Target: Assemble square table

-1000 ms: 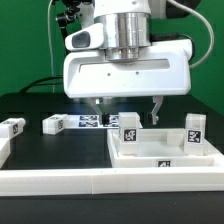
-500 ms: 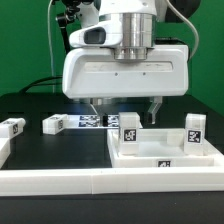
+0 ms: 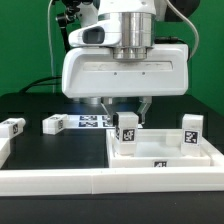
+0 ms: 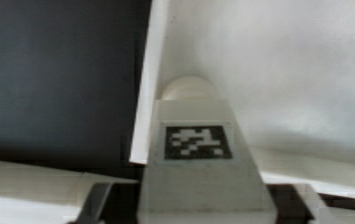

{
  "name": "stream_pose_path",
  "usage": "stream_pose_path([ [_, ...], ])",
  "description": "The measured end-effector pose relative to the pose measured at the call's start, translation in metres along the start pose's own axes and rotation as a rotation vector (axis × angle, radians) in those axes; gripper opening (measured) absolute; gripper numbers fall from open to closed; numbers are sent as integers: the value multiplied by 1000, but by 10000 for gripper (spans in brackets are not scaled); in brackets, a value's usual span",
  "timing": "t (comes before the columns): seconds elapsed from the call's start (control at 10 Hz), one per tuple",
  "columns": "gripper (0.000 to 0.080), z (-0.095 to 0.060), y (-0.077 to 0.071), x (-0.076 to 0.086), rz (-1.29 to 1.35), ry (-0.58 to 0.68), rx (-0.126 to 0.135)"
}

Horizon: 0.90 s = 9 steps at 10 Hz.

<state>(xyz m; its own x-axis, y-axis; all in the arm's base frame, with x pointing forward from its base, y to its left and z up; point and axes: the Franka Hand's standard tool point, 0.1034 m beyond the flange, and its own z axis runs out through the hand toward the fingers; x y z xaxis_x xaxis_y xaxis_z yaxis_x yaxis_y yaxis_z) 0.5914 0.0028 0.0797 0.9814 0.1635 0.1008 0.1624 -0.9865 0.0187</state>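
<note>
The white square tabletop slab [image 3: 168,158] lies at the exterior view's right, and it also shows in the wrist view [image 4: 298,90]. Two white legs stand upright on it, one nearer the left [image 3: 127,128] and one at the right [image 3: 192,130]. My gripper [image 3: 126,110] hangs straight over the left leg with its fingers closed in on the leg's sides. In the wrist view this leg [image 4: 199,140] with its tag sits between my fingers [image 4: 113,200]. Two loose legs lie on the black table, one [image 3: 12,127] at the far left and one [image 3: 53,124] beside it.
The marker board [image 3: 93,122] lies flat behind the slab, between the loose legs and my gripper. A long white border rail [image 3: 60,180] runs along the front edge. A green wall stands behind.
My fingers have drawn in from a wide spread to the sides of the left upright leg. The slab and its two legs have shifted slightly to the exterior view's left.
</note>
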Motion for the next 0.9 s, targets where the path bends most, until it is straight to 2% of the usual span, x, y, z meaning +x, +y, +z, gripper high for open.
stream_pose_path([
  [0.2, 291, 0, -1, 0, 172, 1, 5],
  [0.6, 291, 1, -2, -3, 644, 2, 41],
  [0.9, 291, 1, -1, -4, 1027, -10, 55],
])
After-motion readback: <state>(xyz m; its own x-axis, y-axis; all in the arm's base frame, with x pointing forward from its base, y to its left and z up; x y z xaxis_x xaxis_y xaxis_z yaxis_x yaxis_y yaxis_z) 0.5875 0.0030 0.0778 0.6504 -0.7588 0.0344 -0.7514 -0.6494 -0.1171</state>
